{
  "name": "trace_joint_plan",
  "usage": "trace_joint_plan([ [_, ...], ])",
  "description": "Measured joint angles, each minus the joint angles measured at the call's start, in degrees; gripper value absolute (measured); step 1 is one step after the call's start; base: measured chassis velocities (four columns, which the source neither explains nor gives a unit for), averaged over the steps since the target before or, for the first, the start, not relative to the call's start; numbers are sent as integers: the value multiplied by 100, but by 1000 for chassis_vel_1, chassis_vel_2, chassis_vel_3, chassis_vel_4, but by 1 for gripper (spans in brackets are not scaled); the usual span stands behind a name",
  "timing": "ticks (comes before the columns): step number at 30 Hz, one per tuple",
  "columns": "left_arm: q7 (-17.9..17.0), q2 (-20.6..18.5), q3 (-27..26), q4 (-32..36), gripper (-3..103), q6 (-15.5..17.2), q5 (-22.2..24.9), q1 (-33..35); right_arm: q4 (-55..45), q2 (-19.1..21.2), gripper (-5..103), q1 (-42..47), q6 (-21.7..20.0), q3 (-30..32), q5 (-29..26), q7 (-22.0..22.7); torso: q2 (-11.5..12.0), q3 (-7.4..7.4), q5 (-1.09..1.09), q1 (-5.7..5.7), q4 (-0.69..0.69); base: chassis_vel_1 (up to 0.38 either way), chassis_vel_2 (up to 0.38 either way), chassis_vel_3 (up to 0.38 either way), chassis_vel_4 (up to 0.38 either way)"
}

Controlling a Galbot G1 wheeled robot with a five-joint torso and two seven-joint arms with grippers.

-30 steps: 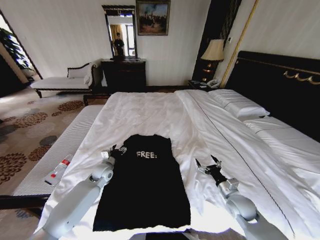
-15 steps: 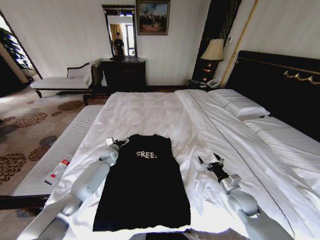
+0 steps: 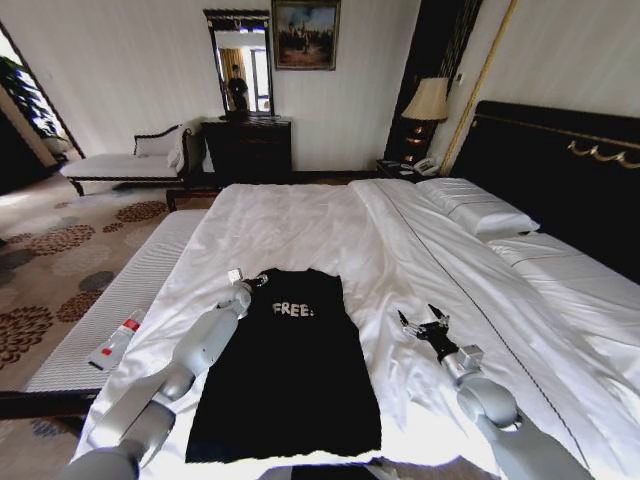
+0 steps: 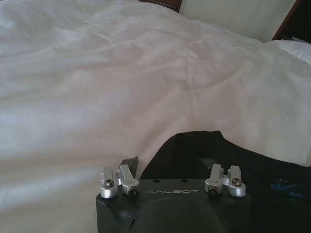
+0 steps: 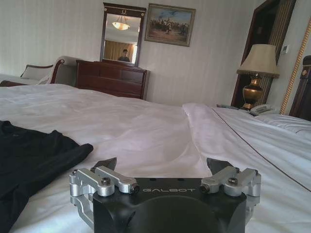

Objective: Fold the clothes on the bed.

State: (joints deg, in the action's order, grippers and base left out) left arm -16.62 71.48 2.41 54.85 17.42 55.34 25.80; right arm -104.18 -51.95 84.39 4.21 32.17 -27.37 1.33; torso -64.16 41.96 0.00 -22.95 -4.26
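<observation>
The clothes, one black T-shirt with white "FREE!" lettering, lie flat near the foot of the bed. My left gripper reaches to the shirt's far left corner, by the shoulder. In the left wrist view this left gripper is open; one fingertip is over white sheet and the other side is over the black cloth. My right gripper hovers open above bare sheet, well to the right of the shirt. The right wrist view has the right gripper empty and the shirt's edge off to one side.
A black headboard and white pillows run along the bed's right side. A striped white bench with a small red-and-white item lies along the left. A dresser, lamp and chaise stand by the far wall.
My left arm has stretched forward along the shirt's left edge, a little closer to its far corner. The right gripper has crept slightly forward and to the right. The shirt has not moved.
</observation>
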Motion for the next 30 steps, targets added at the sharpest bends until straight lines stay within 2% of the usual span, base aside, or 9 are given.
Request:
trace_joint_plan([
  [1, 4, 30, 7, -39, 60, 2, -40, 0, 0, 8, 100, -16, -8, -1, -8, 5, 0, 0, 0, 0, 1, 0, 0, 0, 0],
  [3, 9, 51, 10, -59, 60, 2, -71, 0, 0, 13, 100, -27, -14, -3, -14, 10, -1, 0, 0, 0, 1, 0, 0, 0, 0],
  [7, 17, 109, 8, -85, 39, -6, -158, -47, -2, 22, 100, -44, -35, -15, -26, 32, 0, 0, -1, 0, 0, 0, 0, 0, 0],
  [10, 17, 101, 8, -86, 33, -20, -189, -80, -4, 22, 100, -33, -35, -15, -24, 32, 0, 0, 0, 0, -1, 0, 0, 0, 0],
  [13, 17, 11, 24, -76, 18, -30, -197, -126, -10, 9, 100, -14, -35, -15, -12, 33, 0, 0, 0, 0, 0, 0, 0, 0, 0],
  [15, 17, -12, 34, -73, 18, -32, -197, -132, -13, 6, 100, -11, -35, -15, -9, 33, 0, 0, 0, 0, 1, 0, 0, 0, 0],
  [18, 37, -47, 73, -101, 3, -50, -239, -139, -23, 3, 100, -5, -35, -10, -8, 34, -1, 0, -1, 0, 1, 0, 0, 0, 0],
  [30, 12, -29, 63, -122, 0, -106, -295, -141, -49, 49, 100, 49, -12, 93, -37, 32, -1, 0, -2, 0, -1, 0, 0, 0, 0],
])
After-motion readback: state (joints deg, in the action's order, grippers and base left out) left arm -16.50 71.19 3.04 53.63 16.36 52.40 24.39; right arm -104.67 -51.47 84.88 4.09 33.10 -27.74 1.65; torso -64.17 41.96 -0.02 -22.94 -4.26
